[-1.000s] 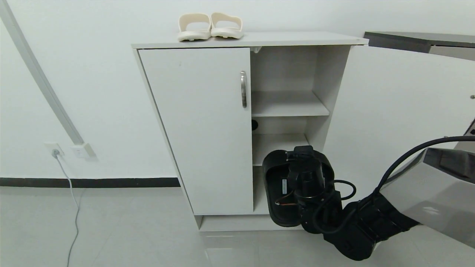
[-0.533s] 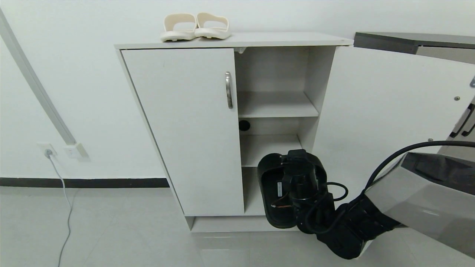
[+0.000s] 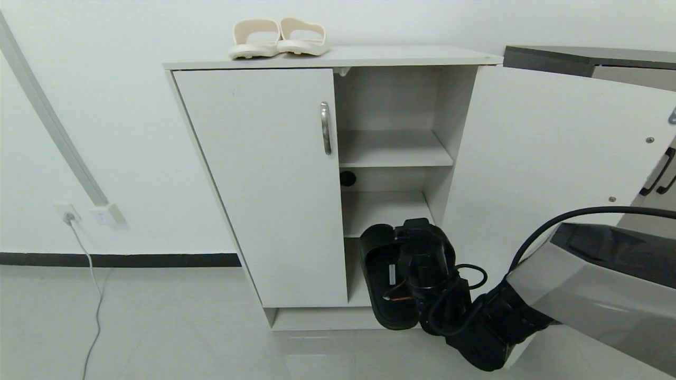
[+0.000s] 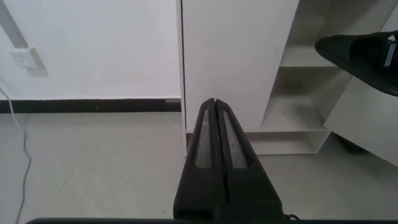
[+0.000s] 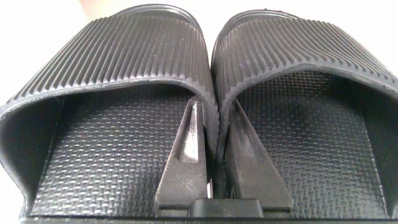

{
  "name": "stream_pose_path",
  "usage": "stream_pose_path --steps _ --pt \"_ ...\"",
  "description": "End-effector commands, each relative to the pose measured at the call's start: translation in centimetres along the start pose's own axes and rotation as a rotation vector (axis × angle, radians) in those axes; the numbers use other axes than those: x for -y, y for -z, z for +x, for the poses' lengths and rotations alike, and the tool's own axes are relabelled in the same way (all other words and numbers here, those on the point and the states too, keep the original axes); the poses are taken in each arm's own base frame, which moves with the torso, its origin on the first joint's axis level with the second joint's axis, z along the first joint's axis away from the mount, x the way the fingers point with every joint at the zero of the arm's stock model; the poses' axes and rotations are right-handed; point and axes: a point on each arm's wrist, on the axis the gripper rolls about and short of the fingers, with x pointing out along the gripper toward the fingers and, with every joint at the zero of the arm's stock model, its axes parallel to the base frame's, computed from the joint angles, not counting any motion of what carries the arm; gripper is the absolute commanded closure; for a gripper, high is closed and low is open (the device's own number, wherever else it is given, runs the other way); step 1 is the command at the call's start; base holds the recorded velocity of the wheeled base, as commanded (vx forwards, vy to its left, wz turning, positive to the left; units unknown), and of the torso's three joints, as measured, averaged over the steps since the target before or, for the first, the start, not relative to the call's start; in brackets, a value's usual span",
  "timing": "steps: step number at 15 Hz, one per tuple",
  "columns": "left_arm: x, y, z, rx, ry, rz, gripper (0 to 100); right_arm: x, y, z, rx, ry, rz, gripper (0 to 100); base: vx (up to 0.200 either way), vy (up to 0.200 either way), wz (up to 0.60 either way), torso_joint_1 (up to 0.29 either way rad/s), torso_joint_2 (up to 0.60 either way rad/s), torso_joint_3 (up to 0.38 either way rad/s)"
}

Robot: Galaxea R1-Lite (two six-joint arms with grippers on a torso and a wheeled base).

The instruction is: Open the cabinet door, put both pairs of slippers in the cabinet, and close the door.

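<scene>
The right gripper (image 5: 216, 111) is pinched shut on the pair of black ribbed rubber slippers (image 5: 124, 68) - its two fingers squeeze the slippers' adjoining inner walls together, one finger inside each strap. In the head view the pair hangs at lower centre of the frame with the footbeds facing the camera, in front of the lowest opening of the white two-door wooden cabinet (image 3: 264, 184). Whether the toes are past the cabinet's front edge cannot be told.

The left gripper (image 4: 214, 109) has its fingers pressed flat together and holds nothing. It sits at bottom centre of the left wrist view, above the pale grey tiled floor (image 4: 93, 162).

The cabinet's right door (image 3: 549, 148) stands swung wide open at the right of the frame, and the bare white shelves (image 3: 393, 150) show inside. Its left door is shut, with a slim metal handle (image 3: 326, 128) at its inner edge. The pair of cream open-toed slippers (image 3: 279, 38) sits side by side on the cabinet top - top centre of the frame.
</scene>
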Motion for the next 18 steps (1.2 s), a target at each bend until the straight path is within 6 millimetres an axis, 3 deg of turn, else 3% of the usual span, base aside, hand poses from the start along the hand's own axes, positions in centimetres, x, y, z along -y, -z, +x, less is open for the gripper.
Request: stream_pose_path --steps 1,12,18 --pt "0.0 0.0 0.0 -0.002 0.000 0.001 100 0.0 0.1 0.1 0.000 0.002 -0.002 100 0.000 0.000 0.00 0.000 0.00 0.000" --pt "0.0 0.0 0.0 -0.002 0.002 0.004 100 -0.2 0.2 0.3 0.004 0.005 0.000 100 0.000 0.000 0.00 0.001 0.00 -0.146" --pt "0.0 0.0 0.0 -0.002 -0.001 0.001 100 -0.3 -0.4 0.2 0.142 -0.010 0.005 100 0.000 0.000 0.00 0.006 0.00 -0.108"
